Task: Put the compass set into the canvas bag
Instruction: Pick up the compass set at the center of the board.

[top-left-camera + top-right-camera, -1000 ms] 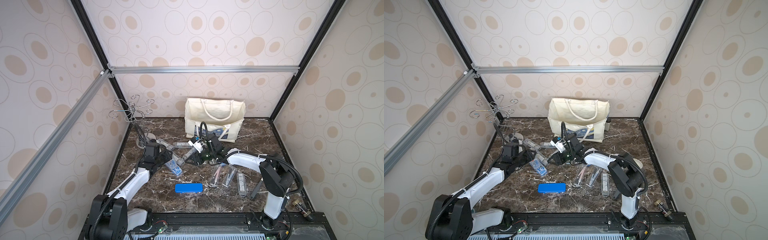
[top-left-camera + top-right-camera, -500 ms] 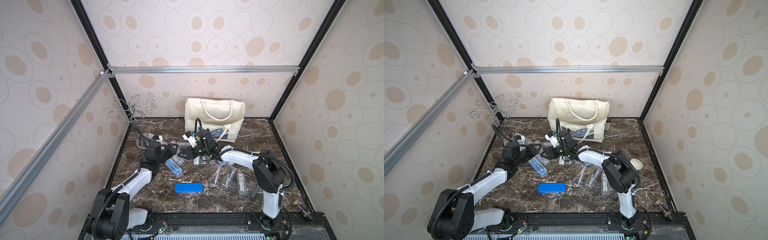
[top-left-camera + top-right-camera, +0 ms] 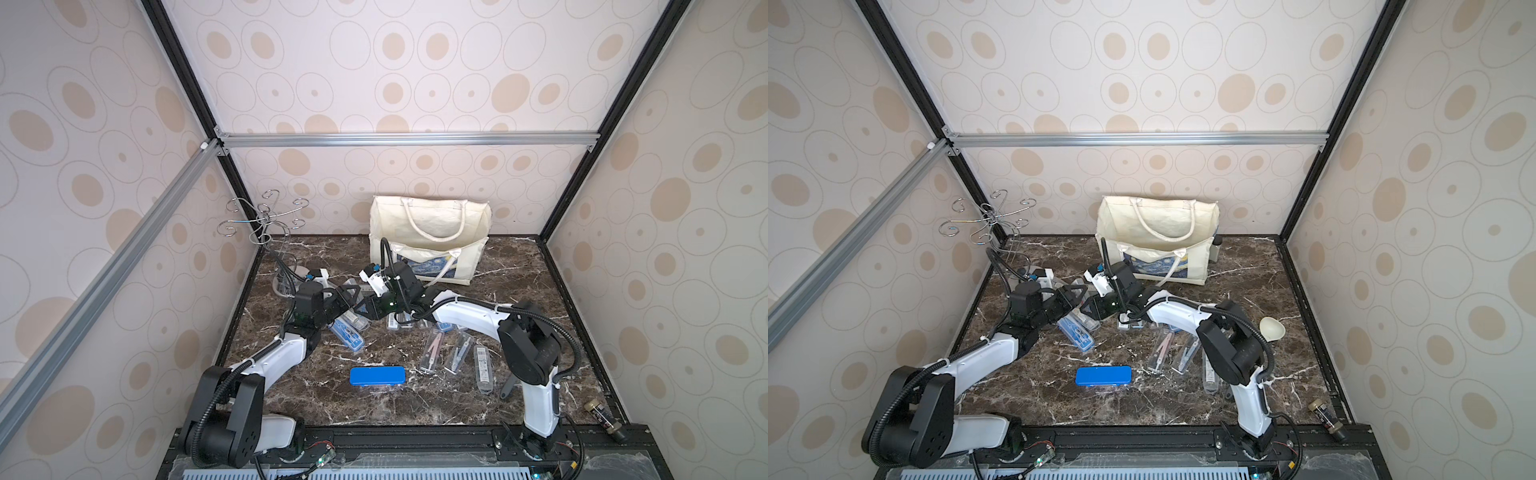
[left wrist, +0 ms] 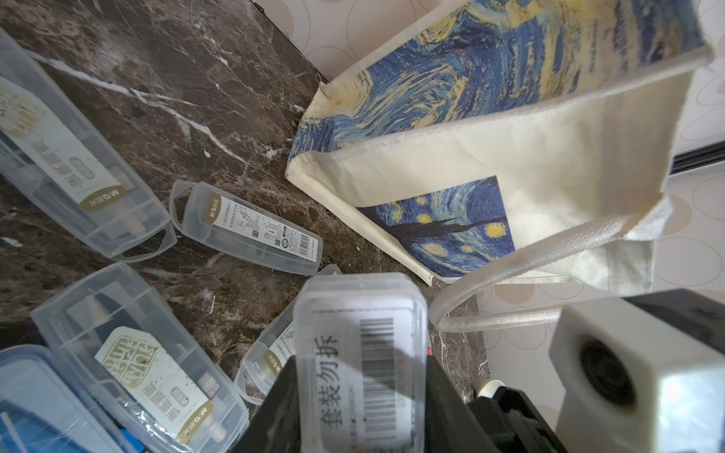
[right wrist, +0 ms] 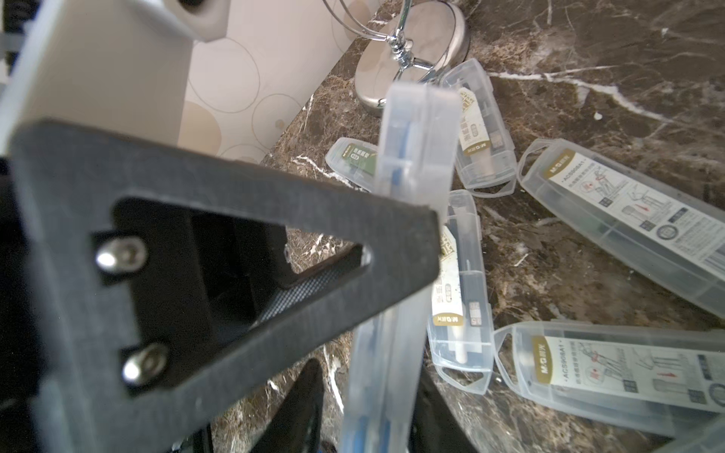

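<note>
The canvas bag [image 3: 432, 237] [image 3: 1158, 232] stands open against the back wall, its starry print facing front; the left wrist view shows it close by [image 4: 470, 164]. My left gripper [image 4: 359, 368] [image 3: 349, 305] is shut on a clear compass set case [image 4: 361, 353] with a barcode label, held above the table in front of the bag. My right gripper [image 5: 370, 376] [image 3: 366, 309] meets it from the right. The same case [image 5: 412, 176] stands edge-on between the right fingers: one pad touches it, the other finger [image 5: 302, 400] shows a gap. The left gripper's black finger [image 5: 235, 255] fills that view.
Several more clear compass cases [image 3: 432, 349] [image 5: 627, 219] lie scattered mid-table, one with a blue base [image 3: 347, 334]. A blue tin [image 3: 377, 376] lies near the front. A chrome wire stand [image 3: 266, 224] is at the back left, a small bottle [image 3: 598, 411] front right, a cream scoop [image 3: 1272, 329] right.
Both grippers moved toward each other and met left of centre. The right jaws have narrowed around the case that the left gripper holds.
</note>
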Action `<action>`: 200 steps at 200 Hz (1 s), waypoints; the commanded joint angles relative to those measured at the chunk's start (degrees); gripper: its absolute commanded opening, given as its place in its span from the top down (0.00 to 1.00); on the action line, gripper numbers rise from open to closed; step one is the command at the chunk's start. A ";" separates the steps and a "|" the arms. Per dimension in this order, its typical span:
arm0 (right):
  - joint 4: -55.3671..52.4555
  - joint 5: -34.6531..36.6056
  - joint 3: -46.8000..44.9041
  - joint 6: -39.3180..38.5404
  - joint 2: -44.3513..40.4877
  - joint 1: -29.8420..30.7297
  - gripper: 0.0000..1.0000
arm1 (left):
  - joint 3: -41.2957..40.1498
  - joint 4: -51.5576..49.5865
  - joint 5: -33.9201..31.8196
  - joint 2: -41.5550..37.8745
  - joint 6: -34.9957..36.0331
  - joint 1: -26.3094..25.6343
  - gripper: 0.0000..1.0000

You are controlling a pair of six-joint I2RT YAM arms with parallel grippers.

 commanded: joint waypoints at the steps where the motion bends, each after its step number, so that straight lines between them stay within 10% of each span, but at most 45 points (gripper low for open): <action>1: 0.06 -0.10 1.16 -0.04 1.17 0.46 0.72 | 0.53 4.00 0.98 0.47 -1.34 -0.31 0.64; 53: 0.64 -0.22 1.16 0.78 1.39 0.43 0.86 | -0.11 5.21 1.48 0.76 -1.38 -0.32 0.59; 79: 0.14 0.27 1.16 0.30 1.10 0.45 0.87 | -0.27 5.22 1.70 0.18 -0.80 -0.32 0.01; 200: -36.97 0.36 25.81 -21.59 -1.40 -1.88 0.93 | -12.33 18.24 -1.46 -23.12 5.75 -0.20 0.00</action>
